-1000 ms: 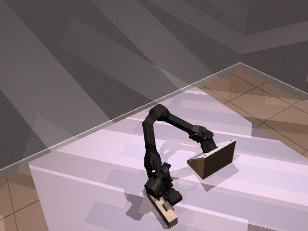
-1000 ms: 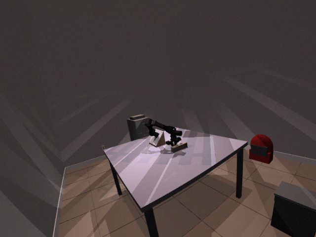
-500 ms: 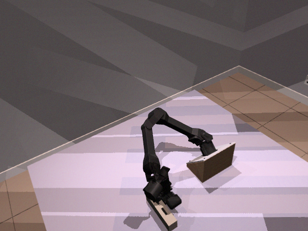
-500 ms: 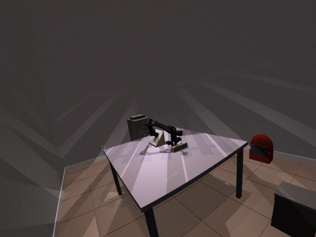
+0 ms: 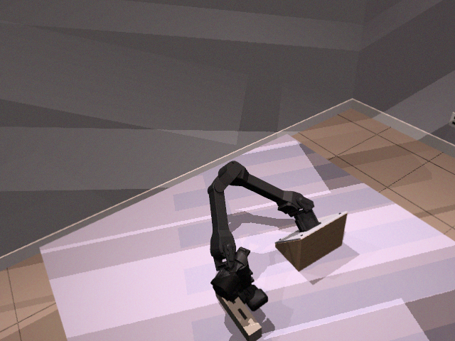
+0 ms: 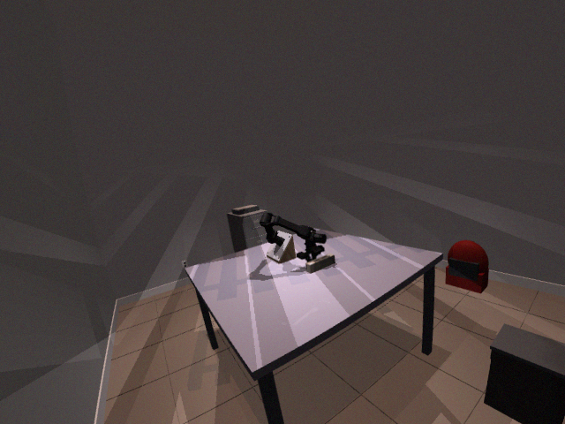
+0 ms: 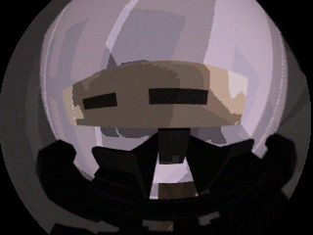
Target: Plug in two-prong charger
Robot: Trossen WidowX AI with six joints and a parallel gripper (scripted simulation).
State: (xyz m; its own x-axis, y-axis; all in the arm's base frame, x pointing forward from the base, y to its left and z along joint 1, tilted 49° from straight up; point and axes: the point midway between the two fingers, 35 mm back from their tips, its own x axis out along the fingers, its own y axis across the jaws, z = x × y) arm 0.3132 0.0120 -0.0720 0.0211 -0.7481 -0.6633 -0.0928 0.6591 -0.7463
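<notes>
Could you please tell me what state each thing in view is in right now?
Gripper: shut on the charger, poised above the strip.
Charger: dark block held between the fingers, just short of the strip's right slot; prongs hidden.
Power strip: lying flat on the table, both dark slots unfilled.
Wedge stand: resting on the table, carrying the arm's base.

The arm (image 5: 220, 216) looks like matt black plastic — no glint anywhere. The strip (image 5: 240, 317) is a smooth, matt beige, plastic by its look, with dark slots (image 7: 178, 97). The wedge (image 5: 316, 242) shows brown, wood-like sides and a pale flat top face. The table (image 6: 291, 310) is smooth with a soft sheen — pale lilac. The floor (image 6: 365, 365) is matt brown tile.
</notes>
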